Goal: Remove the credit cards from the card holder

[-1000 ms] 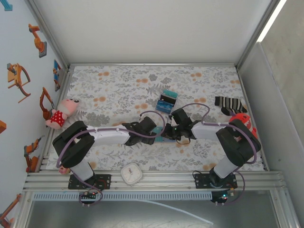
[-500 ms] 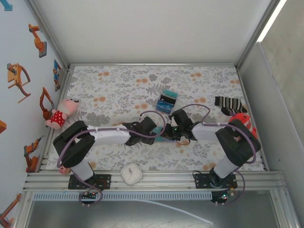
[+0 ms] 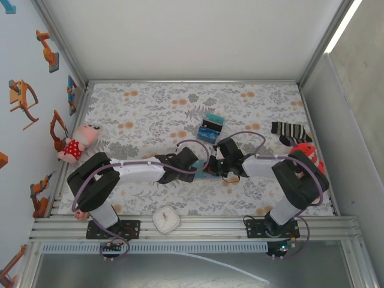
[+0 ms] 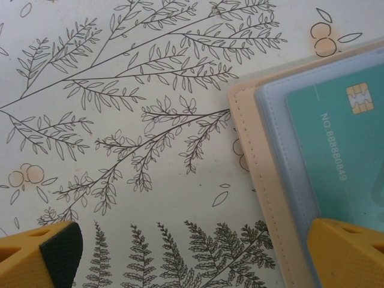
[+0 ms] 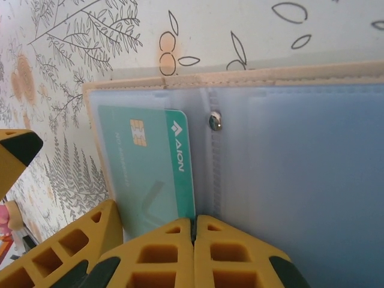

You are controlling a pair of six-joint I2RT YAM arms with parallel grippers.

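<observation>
Well, enclosure [image 3: 180,36]: white panels, aluminium-framed.
Tablecloth [image 3: 150,108]: printed with leaf sprigs.
Card holder [image 4: 270,180]: lying open mid-table, stitched tan edge, blue-grey sleeves.
Left gripper [image 4: 195,255]: spread wide, one finger over the holder.
Right gripper [image 5: 193,252]: pressed together at the teal card's [image 5: 150,174] edge.

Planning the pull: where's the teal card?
Right wrist view: the teal card lies in the open card holder's clear pocket, left of the snap, just above the right gripper.
</observation>
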